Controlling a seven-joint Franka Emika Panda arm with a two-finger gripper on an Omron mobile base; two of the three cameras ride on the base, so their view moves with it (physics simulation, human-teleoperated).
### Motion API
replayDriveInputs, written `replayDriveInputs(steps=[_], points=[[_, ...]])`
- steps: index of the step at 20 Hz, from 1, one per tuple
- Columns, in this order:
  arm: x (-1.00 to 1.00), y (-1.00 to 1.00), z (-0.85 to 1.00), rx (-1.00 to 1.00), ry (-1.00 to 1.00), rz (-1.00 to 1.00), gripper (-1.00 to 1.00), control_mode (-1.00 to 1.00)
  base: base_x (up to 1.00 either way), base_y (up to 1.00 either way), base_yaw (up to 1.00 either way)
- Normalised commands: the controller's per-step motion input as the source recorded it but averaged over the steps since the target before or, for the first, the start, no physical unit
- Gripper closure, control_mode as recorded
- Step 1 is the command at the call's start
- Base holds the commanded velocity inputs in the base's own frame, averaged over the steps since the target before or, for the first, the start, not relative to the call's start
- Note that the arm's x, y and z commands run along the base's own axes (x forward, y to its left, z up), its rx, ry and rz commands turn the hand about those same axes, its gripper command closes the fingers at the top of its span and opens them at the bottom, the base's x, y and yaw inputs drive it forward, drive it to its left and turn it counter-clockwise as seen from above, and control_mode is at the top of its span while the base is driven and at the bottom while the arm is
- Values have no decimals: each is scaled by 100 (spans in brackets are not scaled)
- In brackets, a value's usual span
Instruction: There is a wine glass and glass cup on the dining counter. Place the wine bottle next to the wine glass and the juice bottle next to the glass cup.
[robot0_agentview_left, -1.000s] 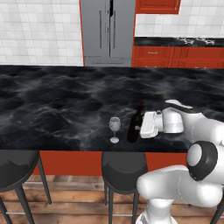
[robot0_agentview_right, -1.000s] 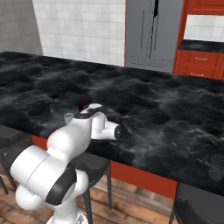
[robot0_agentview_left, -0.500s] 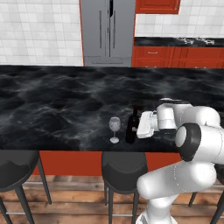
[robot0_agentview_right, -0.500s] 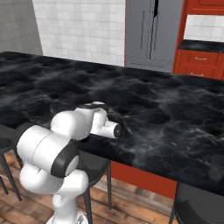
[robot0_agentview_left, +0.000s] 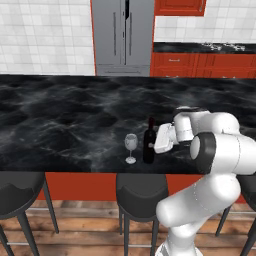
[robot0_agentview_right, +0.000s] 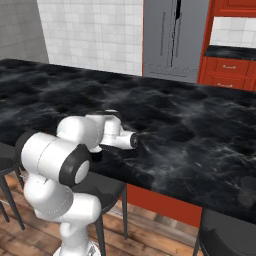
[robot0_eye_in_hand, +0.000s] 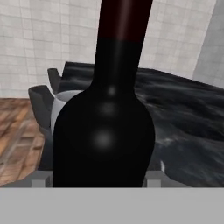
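Wine bottle stands upright just beside wine glass; our gripper appears clamped on it. We should release gently, retreat straight back.

Glossy white rounded arm, dark joints

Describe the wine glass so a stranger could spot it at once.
On the long black dining counter, look at the near edge above the middle stool. The wine glass stands there beside the dark wine bottle: clear, stemmed, round-footed, and shorter than the bottle.
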Motion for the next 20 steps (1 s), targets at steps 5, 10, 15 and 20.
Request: replayDriveInputs(steps=[5, 10, 15, 20], points=[[0, 0, -44, -4, -5, 0, 100, -100, 0, 0, 0], [0, 0, -41, -3, -5, 0, -100, -100, 0, 0, 0], [1, 0, -28, -2, -1, 0, -100, -100, 0, 0, 0], [0, 0, -25, 0, 0, 0, -100, -100, 0, 0, 0]])
